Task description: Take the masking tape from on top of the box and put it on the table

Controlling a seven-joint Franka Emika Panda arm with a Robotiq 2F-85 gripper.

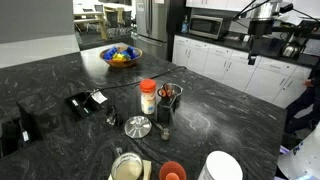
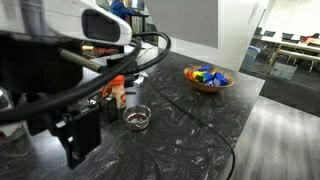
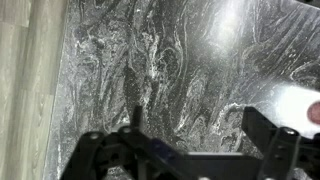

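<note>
The masking tape [image 1: 127,168], a pale ring, sits at the near edge of an exterior view, on top of the box [image 1: 143,166], which is mostly covered and cut off by the frame. Both rest on the black veined table [image 1: 210,110]. My gripper [image 1: 252,57] hangs high at the far right, well away from the tape. It fills the foreground of an exterior view [image 2: 82,135]. In the wrist view my gripper [image 3: 200,135] is open and empty over bare table [image 3: 180,60]. The tape is not in the wrist view.
An orange-red cup [image 1: 172,172] and a white object [image 1: 222,166] stand beside the tape. A silver lid [image 1: 138,126], a red-capped bottle [image 1: 148,95], a glass [image 1: 168,101], black packets [image 1: 86,102] and a fruit bowl [image 1: 121,56] sit further back. The wrist view shows the table edge and wooden floor [image 3: 28,80].
</note>
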